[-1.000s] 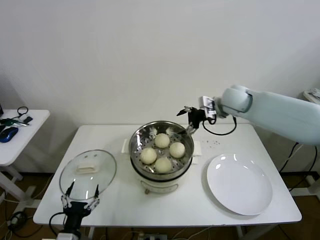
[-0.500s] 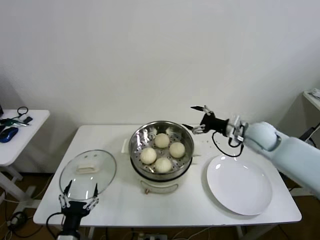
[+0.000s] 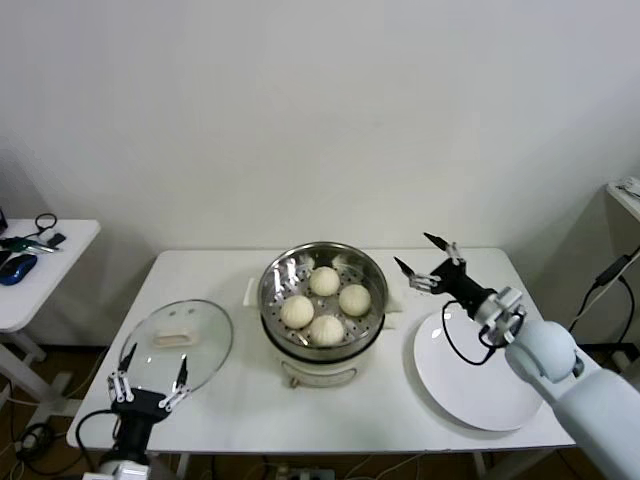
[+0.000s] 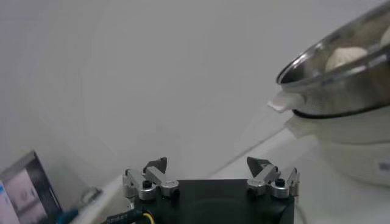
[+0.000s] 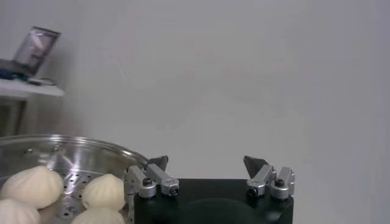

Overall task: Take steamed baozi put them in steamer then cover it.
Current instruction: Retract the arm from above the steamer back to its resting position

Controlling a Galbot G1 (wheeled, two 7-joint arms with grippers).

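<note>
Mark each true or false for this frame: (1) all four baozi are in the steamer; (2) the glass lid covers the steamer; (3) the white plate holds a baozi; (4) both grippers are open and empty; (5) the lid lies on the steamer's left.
1. True: four baozi sit in the steamer.
2. False: the glass lid lies flat on the table.
3. False: the white plate is bare.
4. True: the left gripper and the right gripper are open and hold nothing.
5. True.
</note>
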